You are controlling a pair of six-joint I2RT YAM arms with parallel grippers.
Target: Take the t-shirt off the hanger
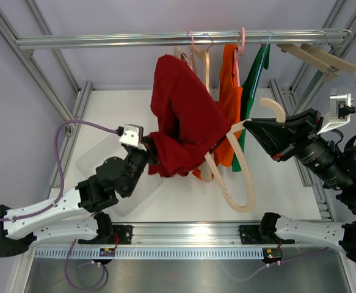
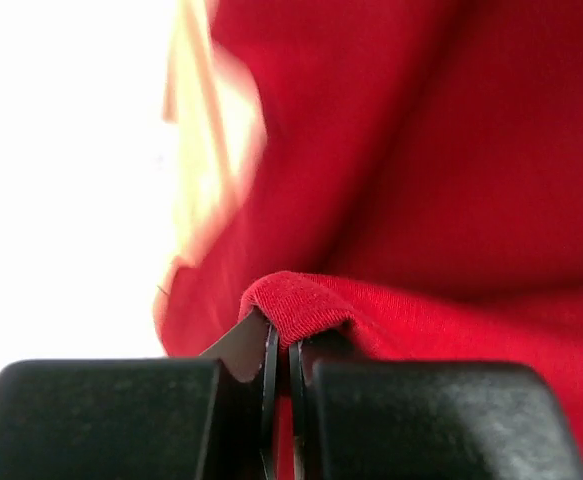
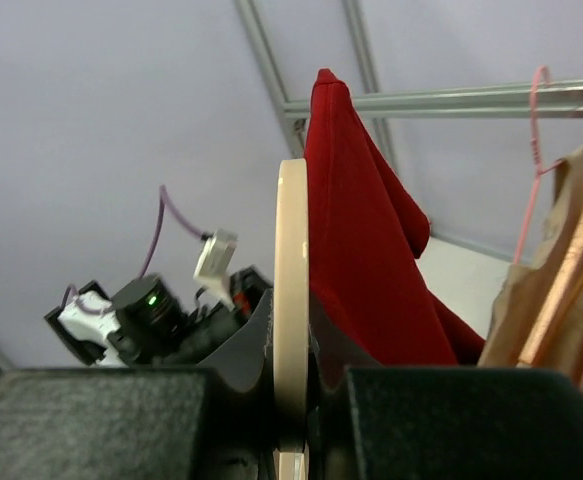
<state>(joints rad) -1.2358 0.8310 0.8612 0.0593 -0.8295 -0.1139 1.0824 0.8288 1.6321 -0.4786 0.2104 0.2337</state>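
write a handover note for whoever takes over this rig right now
Left gripper: jaws shut on a fold of the red t-shirt.
Right gripper: jaws shut on the cream hanger, held tilted below the rail.
Done: both grasps are made, and the shirt is bunched to the left of the hanger.
Left: the shirt does not look free of the hanger yet. Pull the two apart.

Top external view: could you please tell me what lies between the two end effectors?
In the top external view, the red fabric t-shirt fills the gap, gripped by the left end effector; the right end effector clamps the cream curved hanger.
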